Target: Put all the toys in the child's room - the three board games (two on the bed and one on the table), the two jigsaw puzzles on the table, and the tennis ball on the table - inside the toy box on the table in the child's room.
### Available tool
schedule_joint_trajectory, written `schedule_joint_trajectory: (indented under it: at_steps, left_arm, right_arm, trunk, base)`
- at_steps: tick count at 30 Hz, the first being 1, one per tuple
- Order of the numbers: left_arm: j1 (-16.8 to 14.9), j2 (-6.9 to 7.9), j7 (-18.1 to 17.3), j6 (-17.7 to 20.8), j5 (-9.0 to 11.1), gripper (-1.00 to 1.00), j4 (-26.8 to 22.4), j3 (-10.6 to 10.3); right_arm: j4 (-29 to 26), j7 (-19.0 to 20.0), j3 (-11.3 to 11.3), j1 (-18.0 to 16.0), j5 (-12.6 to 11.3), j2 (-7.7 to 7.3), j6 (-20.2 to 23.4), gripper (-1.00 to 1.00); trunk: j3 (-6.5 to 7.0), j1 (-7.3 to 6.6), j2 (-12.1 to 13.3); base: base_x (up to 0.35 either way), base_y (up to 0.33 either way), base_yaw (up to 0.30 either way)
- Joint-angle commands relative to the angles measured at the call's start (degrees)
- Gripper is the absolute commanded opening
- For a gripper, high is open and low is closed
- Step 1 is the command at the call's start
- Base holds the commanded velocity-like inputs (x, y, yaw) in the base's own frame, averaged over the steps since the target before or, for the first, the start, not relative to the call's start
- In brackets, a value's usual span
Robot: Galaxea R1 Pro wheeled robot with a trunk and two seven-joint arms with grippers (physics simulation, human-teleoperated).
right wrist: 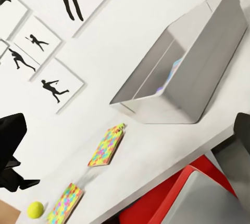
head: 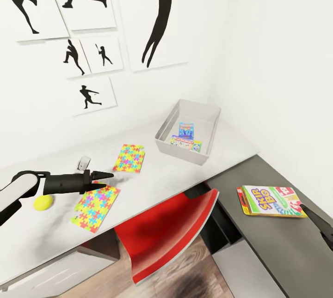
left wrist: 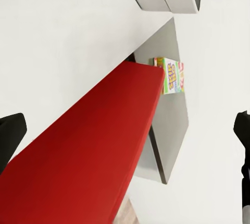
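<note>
The grey toy box (head: 206,148) stands at the back of the table (head: 175,173), with a blue board game (head: 186,129) and another printed box (head: 185,142) inside. Two jigsaw puzzles (head: 129,158) (head: 95,208) lie flat on the tabletop, and the tennis ball (head: 43,202) rests left of them. My left gripper (head: 104,178) hovers open and empty between the puzzles. The SKIP-BO board game (head: 270,201) lies on the dark wing (head: 277,247). Just right of it my right gripper (head: 311,215) is open and empty. The right wrist view shows the toy box (right wrist: 177,104), both puzzles (right wrist: 107,146) (right wrist: 65,203) and the ball (right wrist: 35,209).
A red chair (head: 171,228) is tucked under the table's front edge, below my left gripper (left wrist: 125,135). A small grey object (head: 83,163) stands behind the puzzles. Silhouette pictures (head: 152,16) hang on the wall behind. The side wall closes off the right.
</note>
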Motion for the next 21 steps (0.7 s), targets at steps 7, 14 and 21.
schedule_joint_trajectory:
  at_steps: [7, 14, 21]
  left_arm:
    - [-0.1, 0.03, -0.5, 0.0, -0.3, 1.0, -0.1, -0.2]
    - [-0.1, 0.03, -0.5, 0.0, -0.4, 1.0, -0.1, -0.2]
    - [-0.1, 0.03, -0.5, 0.0, -0.4, 1.0, -0.1, -0.2]
  right_arm:
    - [0.0, 0.2, -0.1, -0.1, 0.0, 0.0, 0.5, 1.0]
    - [0.0, 0.2, 0.0, -0.1, 0.0, 0.02, 0.5, 1.0]
    - [0.0, 0.2, 0.1, -0.1, 0.0, 0.05, 0.5, 1.0]
  trunk:
    - [0.57, 0.04, -0.1]
    - [1.24, 0.04, -0.1]
    - [1.9, 0.04, -0.1]
  base:
    - [0.0, 0.0, 0.0]
    - [0.0, 0.0, 0.0]
    - [0.0, 0.0, 0.0]
